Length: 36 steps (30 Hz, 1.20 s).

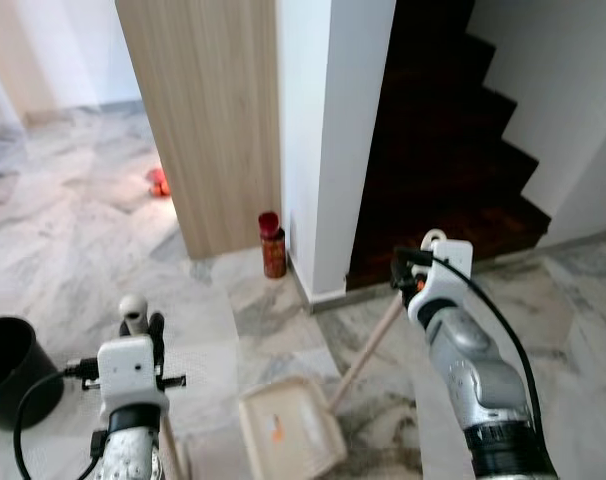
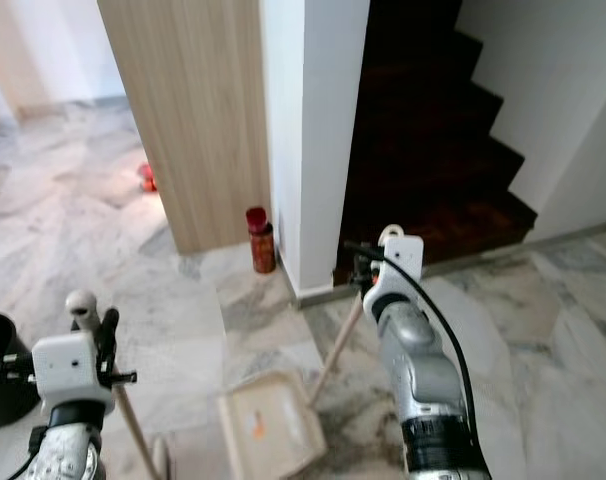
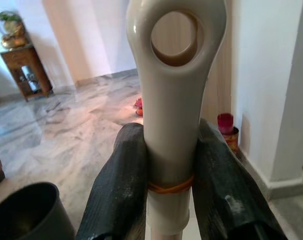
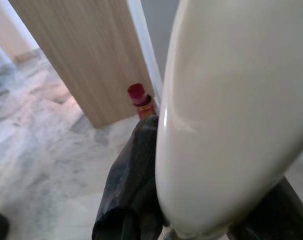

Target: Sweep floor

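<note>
Wooden dustpan handle (image 1: 368, 345) slants from right hand (image 1: 415, 280) toward left floor.

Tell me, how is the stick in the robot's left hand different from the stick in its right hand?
The left stick stands nearly upright, while the right stick leans at a slant. The right stick runs down to the cream dustpan on the floor; where the left stick ends is cut off. The left gripper holds a top with a round hole; the right gripper holds a smooth rounded top. Both tops are pale plastic, each clamped between black fingers.
</note>
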Tool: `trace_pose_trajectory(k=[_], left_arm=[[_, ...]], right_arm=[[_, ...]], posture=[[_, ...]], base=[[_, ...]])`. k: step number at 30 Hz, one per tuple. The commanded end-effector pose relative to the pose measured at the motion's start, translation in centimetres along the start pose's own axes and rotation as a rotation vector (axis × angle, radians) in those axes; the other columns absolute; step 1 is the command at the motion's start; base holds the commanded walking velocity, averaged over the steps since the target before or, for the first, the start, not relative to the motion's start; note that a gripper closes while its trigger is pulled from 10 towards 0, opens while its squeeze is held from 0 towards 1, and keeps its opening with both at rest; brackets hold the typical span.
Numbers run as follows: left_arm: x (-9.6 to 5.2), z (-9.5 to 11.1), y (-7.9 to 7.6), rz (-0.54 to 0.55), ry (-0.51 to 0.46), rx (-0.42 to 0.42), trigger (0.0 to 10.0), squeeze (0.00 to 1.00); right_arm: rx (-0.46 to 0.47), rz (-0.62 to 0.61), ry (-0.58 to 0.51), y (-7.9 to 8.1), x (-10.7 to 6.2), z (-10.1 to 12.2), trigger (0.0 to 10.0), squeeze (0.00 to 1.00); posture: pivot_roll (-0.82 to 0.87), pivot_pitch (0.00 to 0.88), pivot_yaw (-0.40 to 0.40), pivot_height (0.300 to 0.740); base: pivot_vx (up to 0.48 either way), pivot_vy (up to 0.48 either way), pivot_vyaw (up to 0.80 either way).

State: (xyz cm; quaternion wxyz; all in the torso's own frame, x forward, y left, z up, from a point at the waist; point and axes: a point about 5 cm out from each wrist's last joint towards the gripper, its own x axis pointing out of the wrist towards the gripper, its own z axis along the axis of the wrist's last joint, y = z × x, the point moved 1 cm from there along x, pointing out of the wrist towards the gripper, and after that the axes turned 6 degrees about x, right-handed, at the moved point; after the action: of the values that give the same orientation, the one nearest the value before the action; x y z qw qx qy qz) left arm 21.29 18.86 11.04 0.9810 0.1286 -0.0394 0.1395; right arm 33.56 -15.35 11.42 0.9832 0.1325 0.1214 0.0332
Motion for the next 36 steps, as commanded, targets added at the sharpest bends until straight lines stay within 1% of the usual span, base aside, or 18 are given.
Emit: trace_pose_trajectory(k=[1, 7, 12, 31, 36], left_arm=[[0.26, 0.73, -0.07, -0.001, -0.033, 0.012, 10.0, 0.00], [0.26, 0.75, -0.06, -0.004, -0.032, 0.009, 10.0, 0.00], [0.20, 0.70, -0.14, -0.006, -0.028, 0.007, 10.0, 0.00], [0.10, 0.67, -0.08, -0.007, -0.020, 0.009, 10.0, 0.00], [0.05, 0.69, -0.01, -0.008, -0.020, 0.010, 10.0, 0.00]], right_arm=[[0.009, 0.007, -0.042, 0.02, -0.04, 1.07, 10.0, 0.00], [-0.002, 0.014, -0.041, 0.19, -0.06, 1.04, 10.0, 0.00], [0.013, 0.015, -0.045, 0.18, -0.10, 1.07, 10.0, 0.00], [0.010, 0.029, -0.042, 0.43, -0.17, 1.02, 10.0, 0.00], [0.017, 0.028, -0.042, 0.50, -0.21, 0.97, 10.0, 0.00]], posture=[[-0.23, 0.000, 0.048, 0.740], [-0.23, 0.000, 0.048, 0.740], [-0.23, 0.000, 0.047, 0.740], [-0.22, 0.000, 0.048, 0.740], [-0.22, 0.000, 0.049, 0.740]], base=[[0.000, 0.398, 0.00], [0.000, 0.391, 0.00], [0.000, 0.385, 0.00], [0.000, 0.378, 0.00], [0.000, 0.350, 0.36]])
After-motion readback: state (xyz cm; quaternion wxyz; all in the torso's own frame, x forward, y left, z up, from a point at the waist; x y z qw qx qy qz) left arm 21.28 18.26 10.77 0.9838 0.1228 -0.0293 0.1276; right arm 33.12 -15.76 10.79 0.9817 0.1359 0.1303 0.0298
